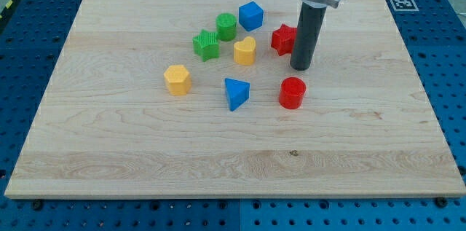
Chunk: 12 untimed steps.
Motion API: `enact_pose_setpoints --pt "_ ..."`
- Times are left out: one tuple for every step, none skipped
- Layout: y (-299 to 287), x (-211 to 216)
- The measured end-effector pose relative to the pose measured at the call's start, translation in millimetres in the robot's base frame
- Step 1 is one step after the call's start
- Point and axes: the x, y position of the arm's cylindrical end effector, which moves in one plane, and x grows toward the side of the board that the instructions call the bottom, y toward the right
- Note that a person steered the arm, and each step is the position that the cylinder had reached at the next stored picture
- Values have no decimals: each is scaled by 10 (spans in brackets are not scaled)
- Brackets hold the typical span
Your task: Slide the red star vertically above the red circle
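**Rod beside the red star, red circle just below**

The landmark is the red circle, on the wooden board a little right of centre. Toward the view's top from it stands the dark rod; my tip rests on the board just above the circle, apart from it. There is no gripper on this arm, so nothing is grasped or clenched.

The red star sits above the circle and slightly to its left, partly hidden behind the rod and seemingly touching the rod's left side.

Left of the circle lies the blue triangle, and farther left the yellow hexagon. Up and left of the circle are the yellow heart, the green star, the green cylinder and the blue cube.
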Motion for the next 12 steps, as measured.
enact_pose_setpoints --pt "0 -133" --pt "0 -238" --pt "0 -244" --pt "-44 -224" --pt "-261 -156" --pt "-356 -156" --pt "-356 -156" --pt "-338 -156" --pt "-202 -156" --pt "-109 -148" --pt "-137 108" --pt "-303 140"
